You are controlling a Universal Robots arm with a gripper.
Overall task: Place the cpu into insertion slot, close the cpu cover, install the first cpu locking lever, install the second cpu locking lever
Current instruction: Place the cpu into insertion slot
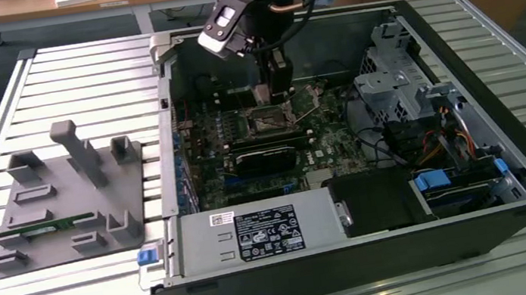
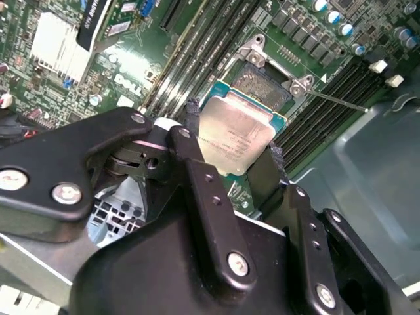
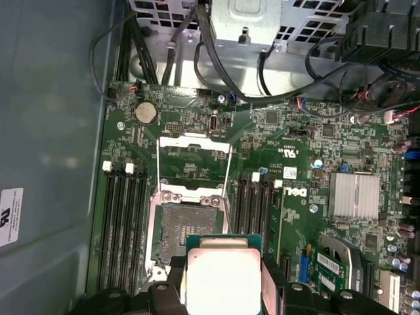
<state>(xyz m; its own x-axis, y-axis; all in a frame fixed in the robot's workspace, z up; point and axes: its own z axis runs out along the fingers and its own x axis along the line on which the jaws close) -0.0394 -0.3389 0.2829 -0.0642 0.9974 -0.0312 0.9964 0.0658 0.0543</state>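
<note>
gripper [image 2: 233, 141]: clamped on the cpu [image 2: 237, 128]
cpu: held just above the insertion slot [image 2: 267, 86]
cpu cover [image 3: 195, 140]: swung open

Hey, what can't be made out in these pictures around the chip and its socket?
The cpu: its underside faces away in both wrist views, and in the first wrist view the picture's edge cuts it off.
The insertion slot: the cpu held in the end effector covers part of it in both wrist views.
Exterior view: the insertion slot is too small to show detail.
</note>
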